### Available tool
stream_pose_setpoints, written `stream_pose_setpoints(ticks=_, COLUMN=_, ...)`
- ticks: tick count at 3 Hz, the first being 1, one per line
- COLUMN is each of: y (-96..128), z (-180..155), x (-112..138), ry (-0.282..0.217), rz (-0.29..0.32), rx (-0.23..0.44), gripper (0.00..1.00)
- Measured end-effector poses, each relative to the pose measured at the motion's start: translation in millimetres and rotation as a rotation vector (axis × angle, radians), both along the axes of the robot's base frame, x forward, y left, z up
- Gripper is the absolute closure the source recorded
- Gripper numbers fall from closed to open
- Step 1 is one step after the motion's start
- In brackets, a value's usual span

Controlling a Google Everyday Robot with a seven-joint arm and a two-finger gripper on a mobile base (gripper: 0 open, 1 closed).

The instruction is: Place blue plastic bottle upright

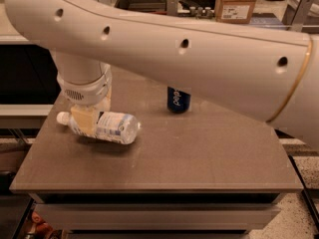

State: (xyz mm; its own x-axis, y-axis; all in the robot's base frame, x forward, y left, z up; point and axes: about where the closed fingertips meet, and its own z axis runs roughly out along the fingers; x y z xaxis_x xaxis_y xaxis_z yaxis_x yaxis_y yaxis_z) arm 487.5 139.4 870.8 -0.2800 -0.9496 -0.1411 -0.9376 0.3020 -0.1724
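Observation:
The blue plastic bottle (117, 128) is a clear bottle with a white cap and white label. It lies on its side at the left of the brown table (199, 156), cap pointing left, and casts a shadow just beneath itself. My gripper (83, 125) hangs from the big white arm and comes down over the bottle's neck end. A yellowish finger (82, 118) crosses the front of the bottle and the other is hidden behind it. The gripper is shut on the bottle and seems to hold it just off the tabletop.
A dark blue Pepsi can (178, 100) stands upright at the middle back of the table, partly hidden by the arm. A cardboard box (238, 2) and shelving sit behind. The table's left edge lies close to the bottle.

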Motion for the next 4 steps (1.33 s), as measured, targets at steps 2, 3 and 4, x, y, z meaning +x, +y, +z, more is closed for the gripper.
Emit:
stream_pose_setpoints(ticks=2, y=-14.4, z=35.7, x=7.1, ry=-0.11, rz=0.042, rx=0.094, gripper=1.0)
stream_pose_setpoints(ticks=3, y=-14.4, z=60.7, x=21.6, ry=-0.193, rz=0.093, rx=0.176, gripper=1.0)
stream_pose_setpoints(ticks=4, y=-11.1, z=86.1, x=34.8, ry=-0.268, rz=0.162, rx=0.288, gripper=1.0)
